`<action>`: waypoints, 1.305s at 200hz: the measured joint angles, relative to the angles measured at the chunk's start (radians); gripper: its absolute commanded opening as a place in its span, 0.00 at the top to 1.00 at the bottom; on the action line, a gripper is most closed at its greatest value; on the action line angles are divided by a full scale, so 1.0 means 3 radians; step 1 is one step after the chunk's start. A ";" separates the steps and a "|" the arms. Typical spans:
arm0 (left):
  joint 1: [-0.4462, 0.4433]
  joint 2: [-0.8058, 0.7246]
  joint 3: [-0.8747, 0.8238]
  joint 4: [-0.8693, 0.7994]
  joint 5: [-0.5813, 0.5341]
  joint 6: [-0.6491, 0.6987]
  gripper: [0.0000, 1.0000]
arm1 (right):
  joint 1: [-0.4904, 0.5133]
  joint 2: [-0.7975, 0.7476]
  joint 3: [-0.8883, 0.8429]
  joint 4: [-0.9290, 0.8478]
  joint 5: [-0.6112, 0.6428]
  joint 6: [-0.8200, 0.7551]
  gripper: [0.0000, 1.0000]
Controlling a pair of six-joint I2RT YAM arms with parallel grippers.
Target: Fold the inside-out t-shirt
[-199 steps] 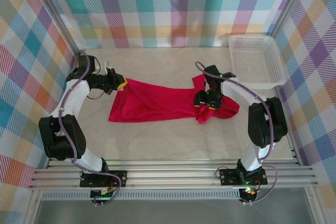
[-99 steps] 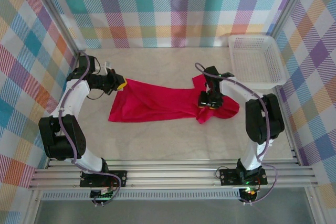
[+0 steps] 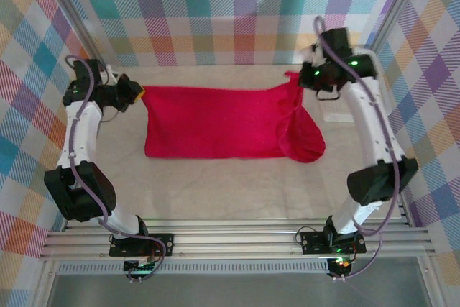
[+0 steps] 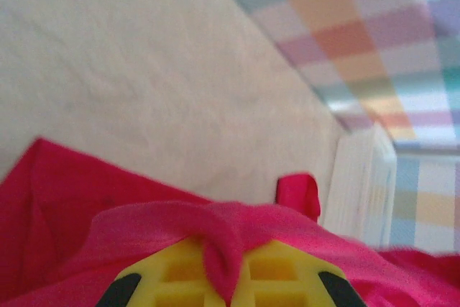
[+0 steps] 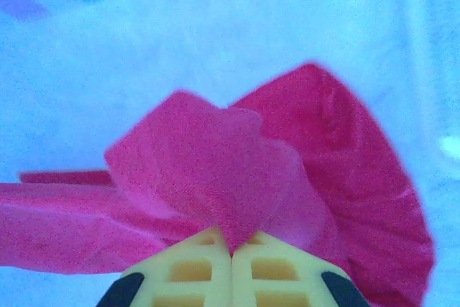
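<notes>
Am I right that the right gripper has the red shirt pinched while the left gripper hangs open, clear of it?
Not quite. The left gripper is shut on the shirt too; the left wrist view shows fabric clamped in it. The right gripper does have the shirt pinched.

The shirt spans the frame's upper middle, blocking passage there. Below it the table lies bare down to the bottom edge. The basket crowds the upper right.

Red t-shirt, plaid walls, perhaps marbled table
</notes>
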 measured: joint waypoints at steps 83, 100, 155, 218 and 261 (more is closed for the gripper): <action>0.0221 -0.0284 -0.0431 0.0031 -0.0333 -0.0033 1.00 | -0.0231 -0.0322 -0.0376 -0.0319 -0.0345 -0.0109 0.91; 0.0221 -0.0287 -0.0655 0.0037 -0.0385 -0.0033 1.00 | -0.0231 -0.0354 -0.0844 -0.0214 -0.0387 -0.0108 0.83; 0.0286 -0.0306 -0.1083 0.0085 -0.0654 -0.0005 1.00 | -0.0337 -0.0619 -0.2007 -0.0104 -0.0136 -0.0106 0.81; 0.0286 -0.0418 -0.1170 0.0181 -0.0664 0.0008 1.00 | -0.0081 -0.0781 -0.2307 0.0481 -0.0406 0.0206 0.48; 0.0286 -0.0445 -0.1288 0.0221 -0.0624 0.0006 1.00 | 0.0493 -0.0389 -0.2991 0.1268 -0.0711 0.0556 0.47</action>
